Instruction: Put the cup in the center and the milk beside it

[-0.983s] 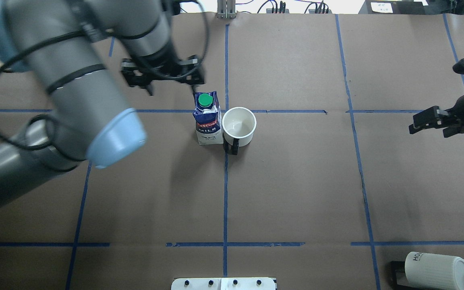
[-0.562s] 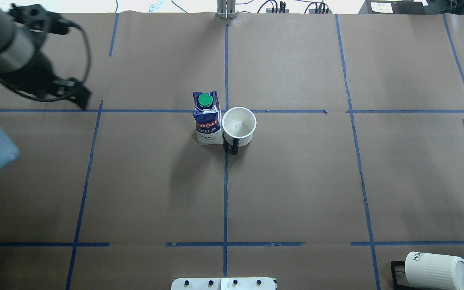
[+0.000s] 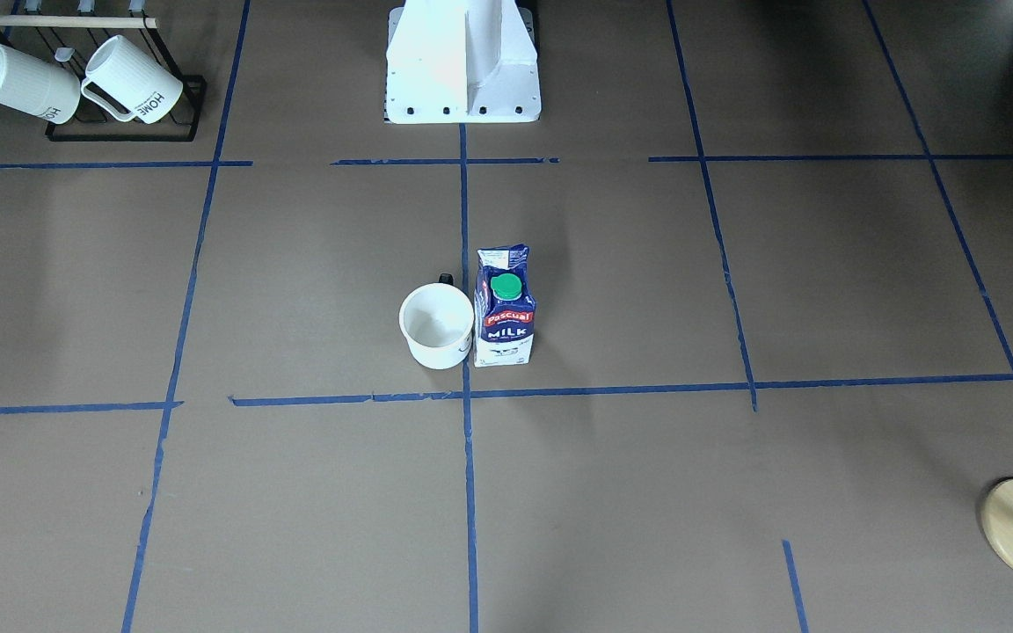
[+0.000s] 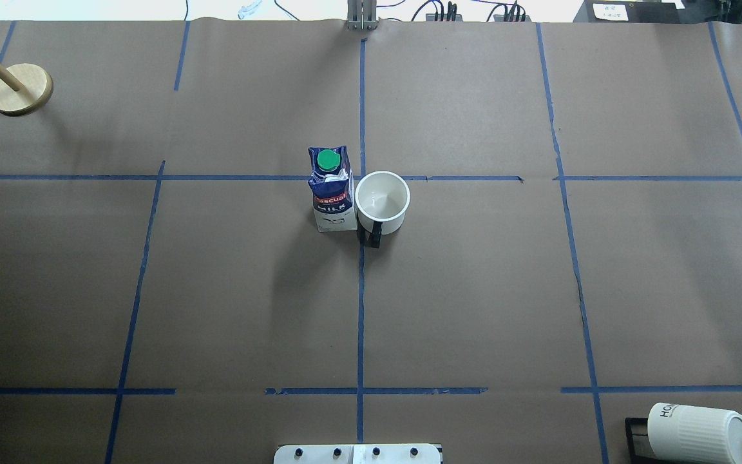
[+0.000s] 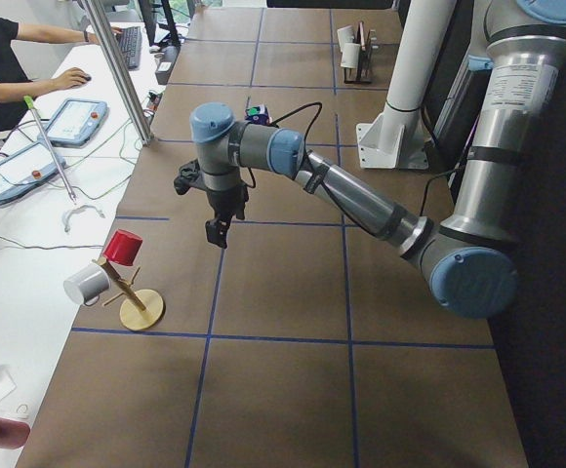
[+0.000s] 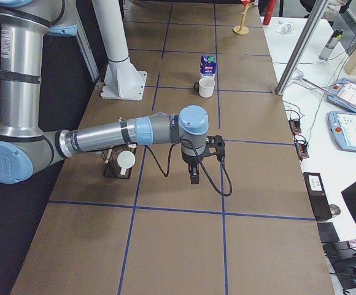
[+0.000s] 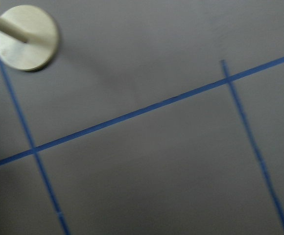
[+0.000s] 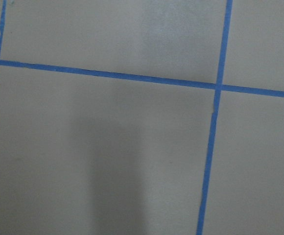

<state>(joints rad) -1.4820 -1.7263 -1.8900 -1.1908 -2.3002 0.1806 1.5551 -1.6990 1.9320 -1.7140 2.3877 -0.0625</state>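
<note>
Overhead exterior view, and the cup (image 4: 382, 201) stands upright right by the center (image 3: 465, 396), just on the robot's side of the tape crossing and a shade to the robot's right of the long line. Its mouth faces up and the inside shows plain white all the way down to the bottom. The black handle (image 4: 373, 236) points back toward the robot and sits over the tape. Hard against its left stands the milk (image 4: 332, 193), upright, label toward the robot. Whether the two touch or only nearly touch, I cannot tell. The green cap (image 4: 329, 160) sits on the carton's sloped top.

Off to the far corner on the robot's right, two ribbed mugs (image 3: 27, 83) hang tilted on a black rack (image 3: 120, 134), and their insides are hidden from every view. Over on the robot's left, a wooden stand (image 5: 141, 310) carries a red cup (image 5: 123, 247) and a white cup (image 5: 87, 284) on its pegs, both tipped.

Now the arms. The left gripper (image 5: 215, 232) hangs fingers-down over bare brown paper near that stand, well apart from the carton. The right gripper (image 6: 194, 175) points down beside the rack, well apart from the cup. Both appear in the side views alone, and their fingers are parted all the way. Neither wrist camera shows anything but paper and blue tape, plus the stand's round base for the left one.
</note>
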